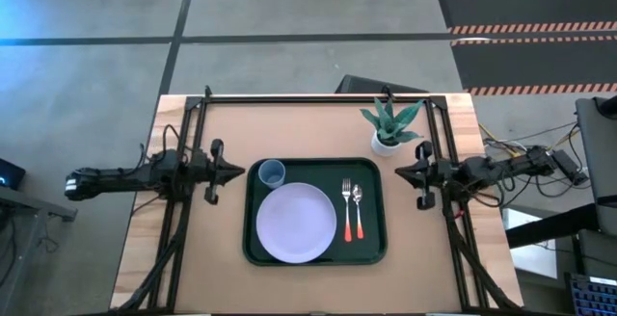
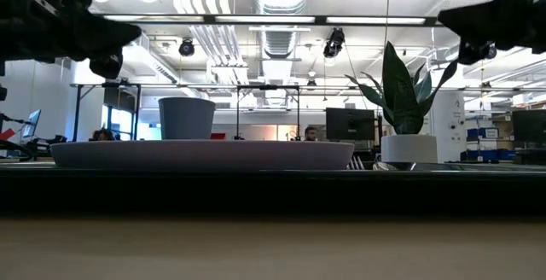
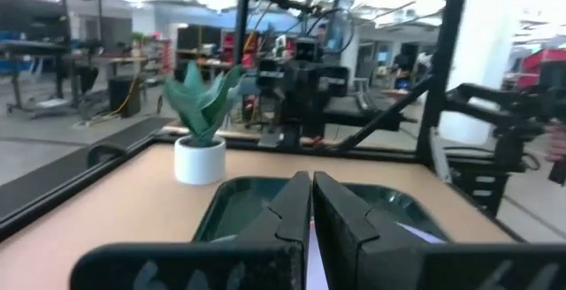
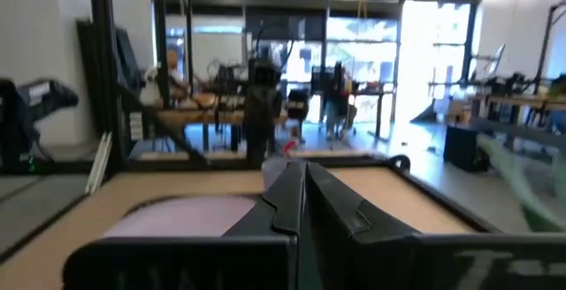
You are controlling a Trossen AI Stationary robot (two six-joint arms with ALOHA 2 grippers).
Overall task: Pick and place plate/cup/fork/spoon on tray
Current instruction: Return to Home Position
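The dark green tray (image 1: 376, 249) lies at the table's middle. On it rest the pale lavender plate (image 1: 296, 222), the blue cup (image 1: 272, 172) at its far left corner, and the fork (image 1: 346, 210) and spoon (image 1: 358, 210) side by side at its right, handles toward the near edge. My left gripper (image 1: 241, 172) hangs shut and empty above the table left of the tray. My right gripper (image 1: 398, 171) hangs shut and empty right of the tray. In the low view the plate (image 2: 200, 154) and cup (image 2: 186, 118) show on the tray.
A white pot with a green plant (image 1: 388, 128) stands at the far right of the table, close to my right gripper; it also shows in the left wrist view (image 3: 200, 113). Dark frame rails (image 1: 318, 95) run along the table's far edge and sides.
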